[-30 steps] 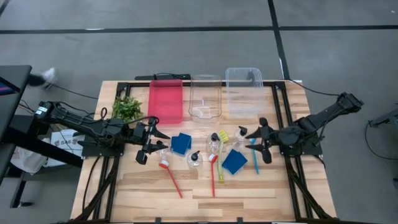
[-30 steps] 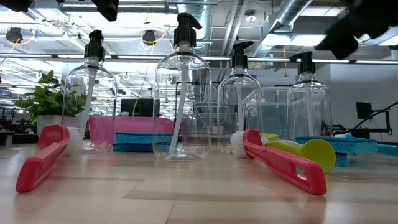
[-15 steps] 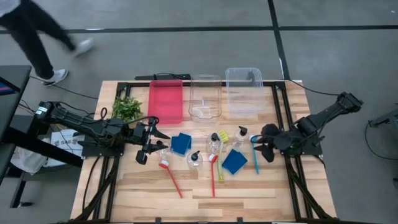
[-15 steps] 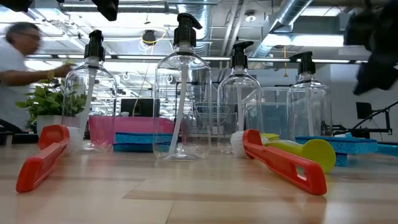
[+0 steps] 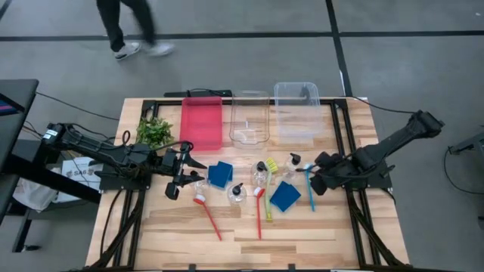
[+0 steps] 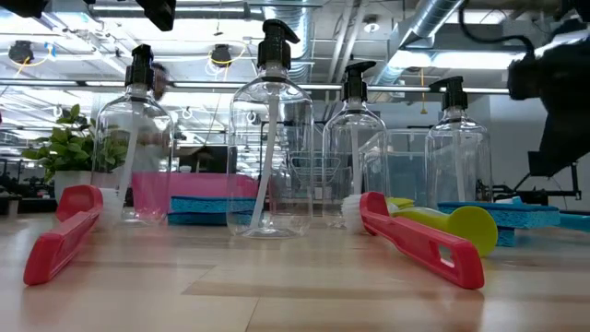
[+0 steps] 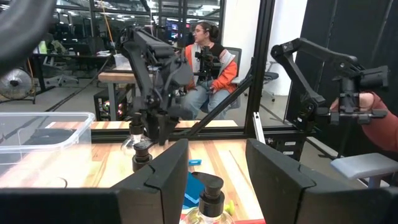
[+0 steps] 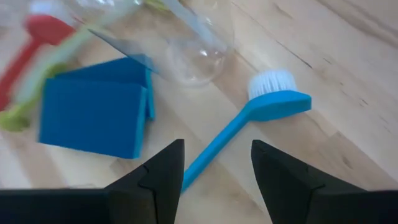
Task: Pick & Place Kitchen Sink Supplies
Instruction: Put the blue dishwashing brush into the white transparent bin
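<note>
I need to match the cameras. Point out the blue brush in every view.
High view: the blue brush lies right of centre, just beside the right gripper.
Low view: no blue brush can be made out.
Left wrist view: not clearly visible.
Right wrist view: it runs diagonally between the open fingers, white bristles at the far end.
Shared landmark: the blue sponge beside it, also in the right wrist view.

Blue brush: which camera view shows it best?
The right wrist view: the blue brush lies unobstructed, white bristles visible, beyond the open right gripper. The high view shows it small; the low and left wrist views don't show it clearly.
</note>
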